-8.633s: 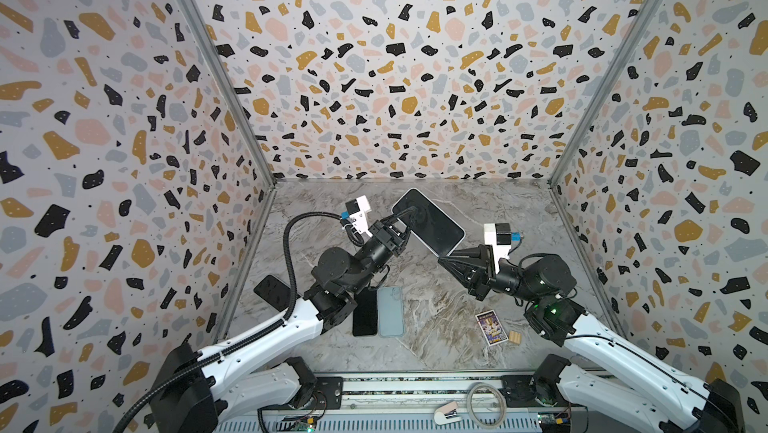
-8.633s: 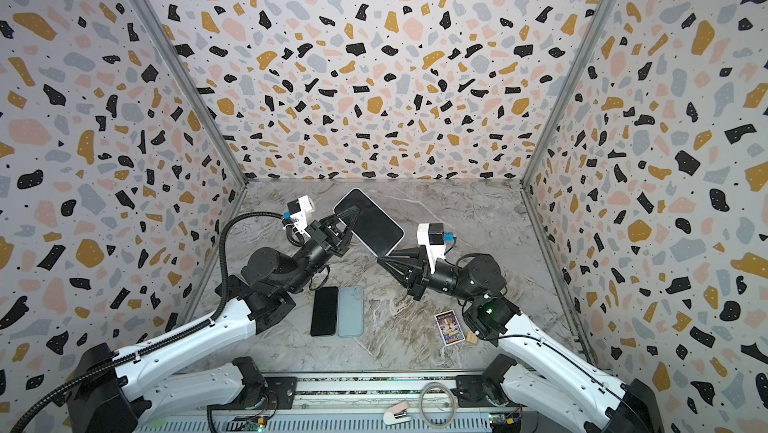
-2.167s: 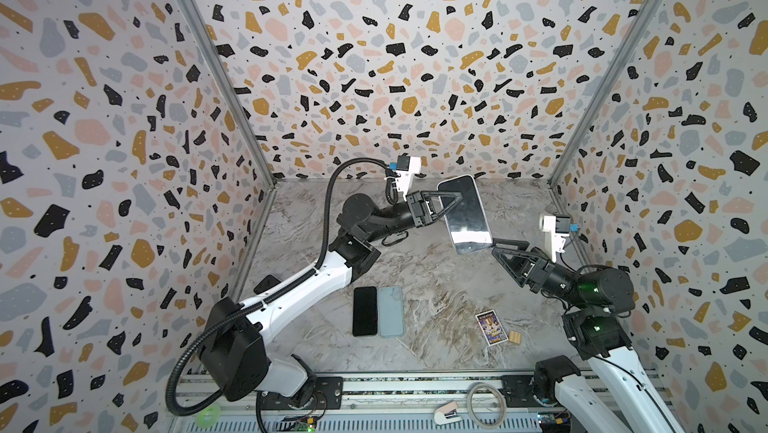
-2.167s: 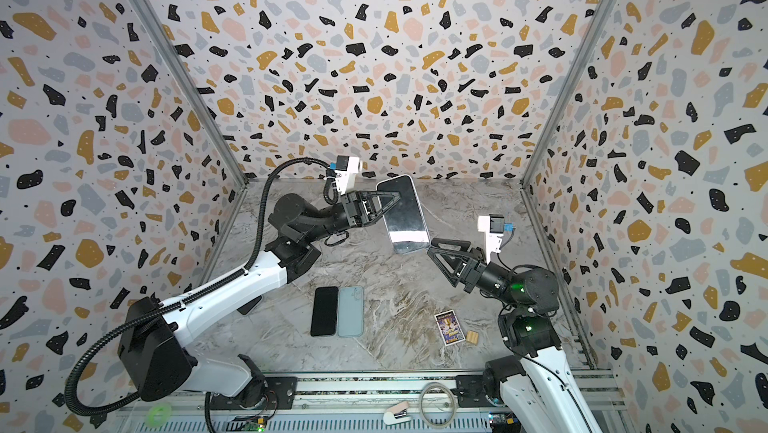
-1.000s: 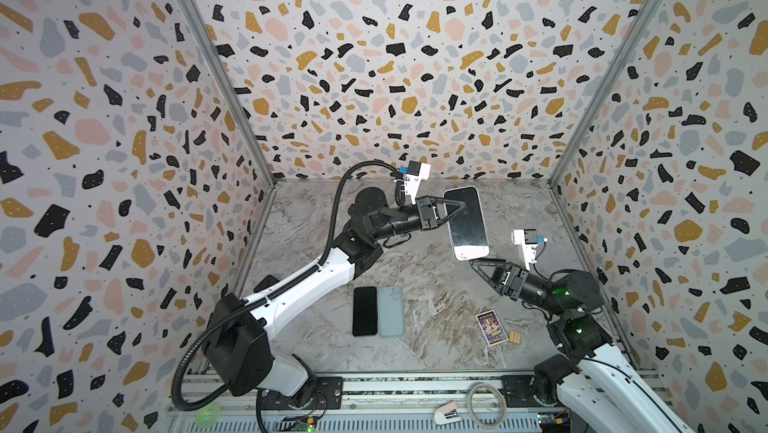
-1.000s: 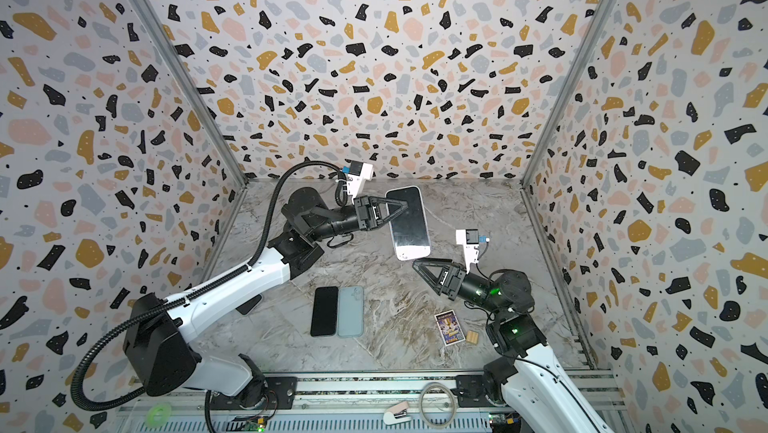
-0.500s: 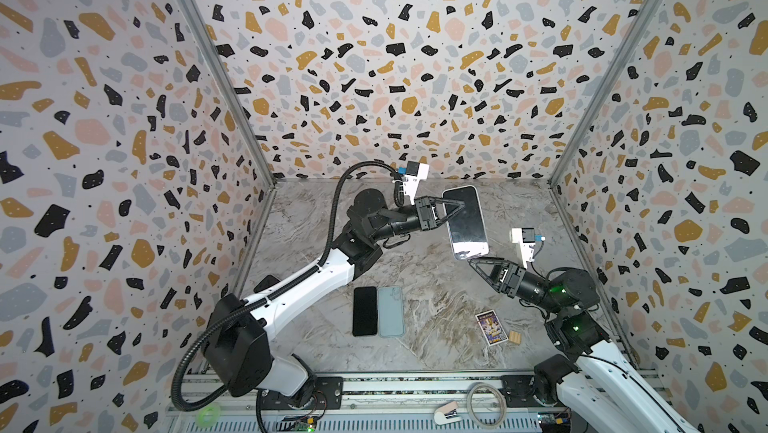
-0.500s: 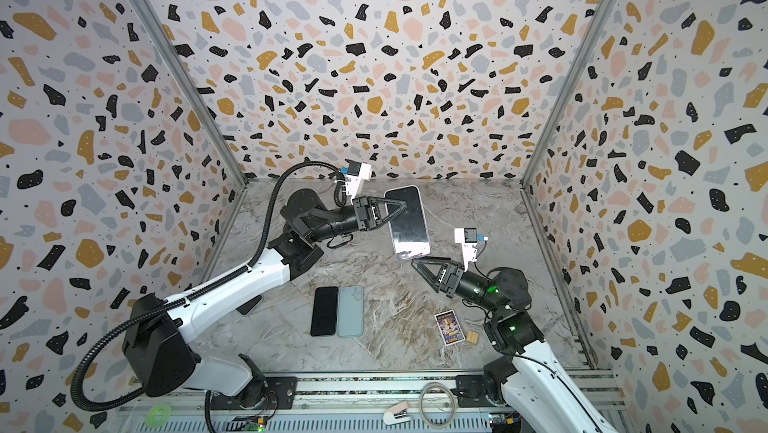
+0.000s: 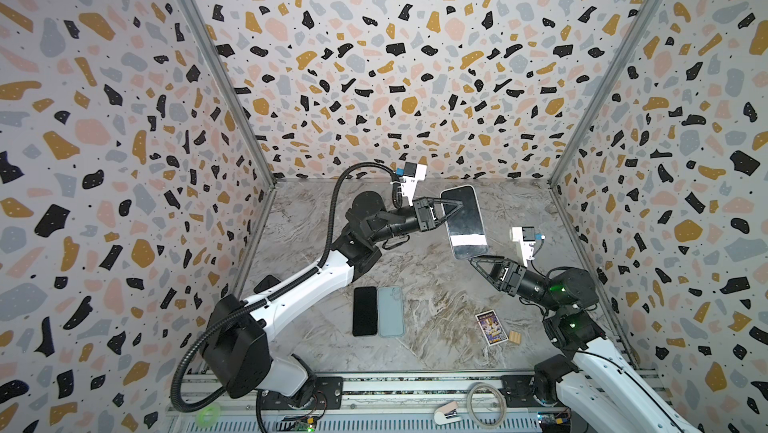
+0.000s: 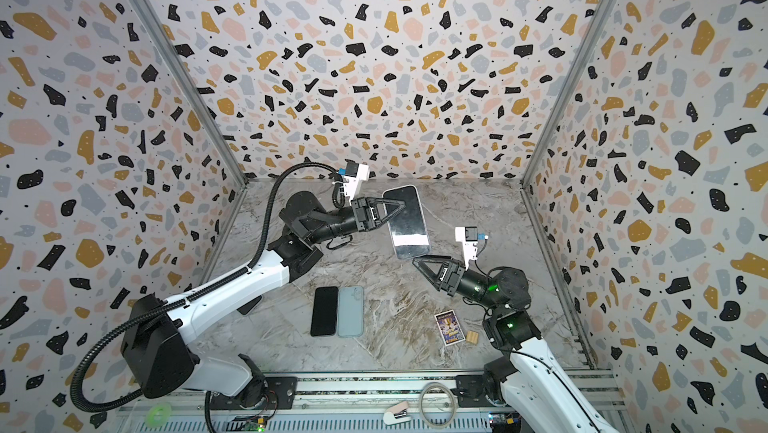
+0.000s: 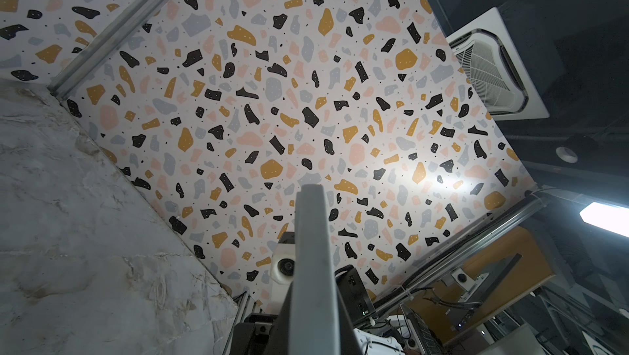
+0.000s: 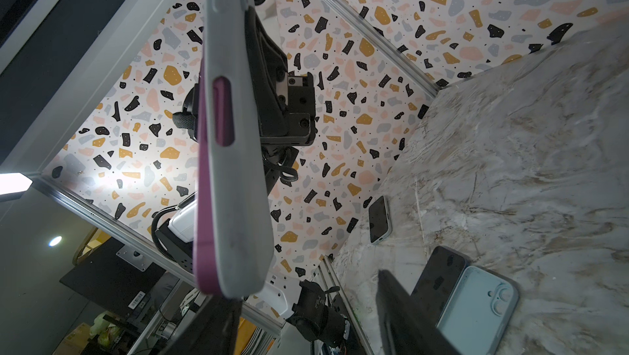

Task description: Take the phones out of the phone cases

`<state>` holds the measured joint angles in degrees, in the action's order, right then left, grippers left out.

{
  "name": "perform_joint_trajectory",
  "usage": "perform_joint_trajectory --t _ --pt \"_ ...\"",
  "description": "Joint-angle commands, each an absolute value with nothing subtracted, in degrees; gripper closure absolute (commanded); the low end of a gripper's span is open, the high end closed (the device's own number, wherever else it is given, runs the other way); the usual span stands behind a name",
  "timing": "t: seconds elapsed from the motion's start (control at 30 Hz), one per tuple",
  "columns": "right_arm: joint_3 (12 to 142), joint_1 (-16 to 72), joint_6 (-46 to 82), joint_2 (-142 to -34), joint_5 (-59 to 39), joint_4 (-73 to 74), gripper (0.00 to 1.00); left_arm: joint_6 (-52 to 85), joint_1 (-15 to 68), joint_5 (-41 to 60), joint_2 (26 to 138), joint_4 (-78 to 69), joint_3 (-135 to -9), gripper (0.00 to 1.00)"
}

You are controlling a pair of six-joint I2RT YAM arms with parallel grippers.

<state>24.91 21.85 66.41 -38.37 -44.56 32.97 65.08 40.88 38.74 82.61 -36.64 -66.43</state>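
The purple phone sat inside a soft grey phone case, with its dark shiny screen facing up in both top views. It hung in the air above the grey marble table, tilted. The left gripper was squeezed tight on the long side of the soft grey phone case. The right gripper was wide open and held nothing; its tips sat just under the low end of the case. Down on the table lay a flat black phone, touching a pale blue phone-shaped slab. A small colourful card and a tiny wooden block lay near the right arm.
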Motion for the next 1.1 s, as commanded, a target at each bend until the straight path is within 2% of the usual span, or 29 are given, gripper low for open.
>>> perform_joint_trajectory --t 0.0,0.43,1.07 --pt "25.0 20.5 68.1 -39.1 -42.1 36.7 0.38 65.4 41.7 43.4 80.0 -41.6 -65.8 1.00" --pt "24.5 19.0 69.6 -41.6 -42.7 36.6 0.43 65.1 42.0 44.3 79.1 -42.7 -64.3 1.00" --pt "25.0 18.4 70.4 -44.9 -42.1 37.6 0.45 64.3 43.1 44.9 78.3 -43.1 -63.5 1.00"
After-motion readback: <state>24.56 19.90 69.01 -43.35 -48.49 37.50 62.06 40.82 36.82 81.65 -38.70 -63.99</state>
